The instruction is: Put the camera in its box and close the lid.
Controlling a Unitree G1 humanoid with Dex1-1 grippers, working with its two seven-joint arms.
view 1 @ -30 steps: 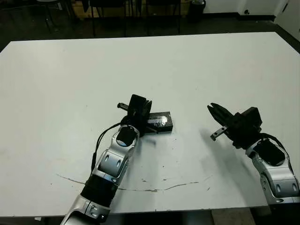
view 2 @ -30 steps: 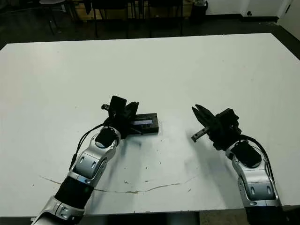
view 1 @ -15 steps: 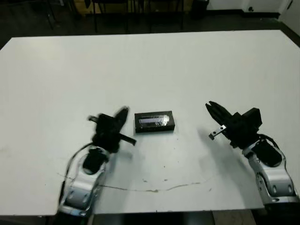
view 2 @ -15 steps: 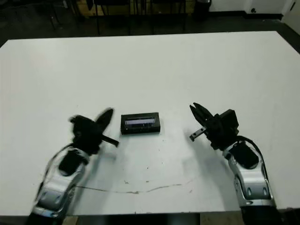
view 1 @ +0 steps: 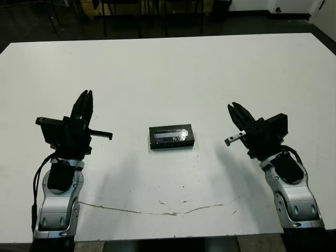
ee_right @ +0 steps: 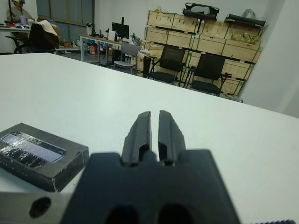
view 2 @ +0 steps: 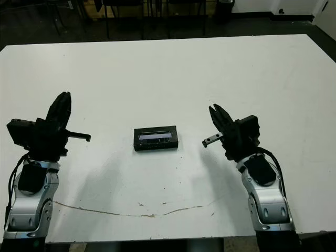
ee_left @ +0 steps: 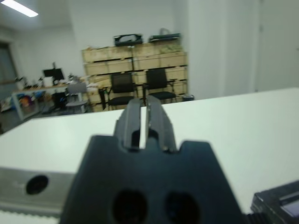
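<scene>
A small black box (view 1: 172,144) lies at the middle of the white table, and the lid (view 1: 171,134) with its pale glossy strip sits flat on top of it. The camera is hidden. My left gripper (view 1: 85,95) is raised well to the left of the box, fingers shut and empty. To the right of the box, about as far off, my right gripper (view 1: 231,106) is likewise shut and empty. The right wrist view shows the box (ee_right: 37,156) beside the shut fingers (ee_right: 142,126). In the left wrist view only a corner of the box (ee_left: 280,203) appears.
A thin dark scratch line (view 1: 173,212) runs across the table (view 1: 168,68) near its front edge. Chairs (view 2: 126,10) stand beyond the far edge. The wrist views show stacked wooden crates (ee_right: 205,28) and more chairs in the room behind.
My left arm has drawn back from the box, swinging left and lifting, leaving the lidded box alone on the table. The right arm has hardly moved.
</scene>
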